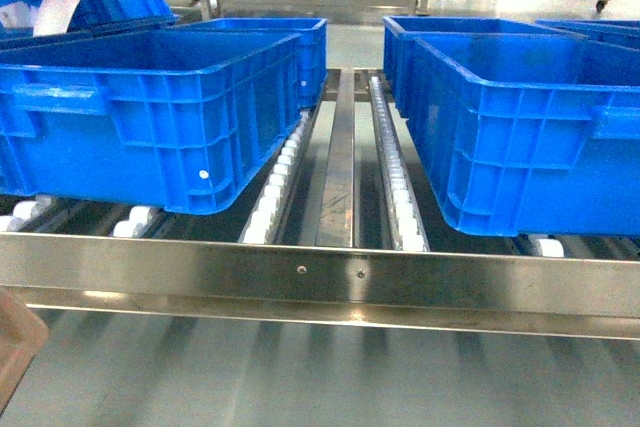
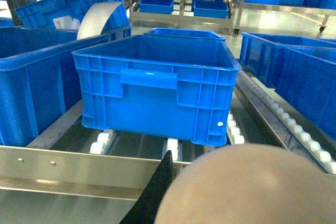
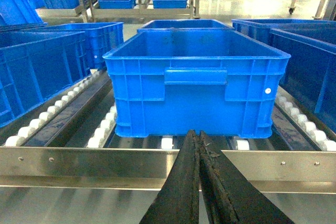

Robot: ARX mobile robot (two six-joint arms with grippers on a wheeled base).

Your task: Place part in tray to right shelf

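The beige part [image 2: 247,187] fills the lower right of the left wrist view, blurred and very close. Its corner also shows at the bottom left of the head view. My left gripper [image 2: 176,163] shows one black finger [image 2: 157,190] pressed against the part's edge; the other finger is hidden behind the part. My right gripper [image 3: 198,134] is shut with nothing between its fingers, pointing at the front rail of the right shelf [image 3: 79,163]. The shelf's steel rail [image 1: 320,272] and white rollers [image 1: 275,187] lie ahead. The part is in my left gripper.
Large blue crates [image 1: 150,112] [image 1: 520,117] sit on the roller lanes left and right, with an open lane [image 1: 340,167] between them. One crate [image 3: 194,80] stands straight ahead of the right gripper, another crate [image 2: 157,85] ahead of the left. More racks with crates stand behind.
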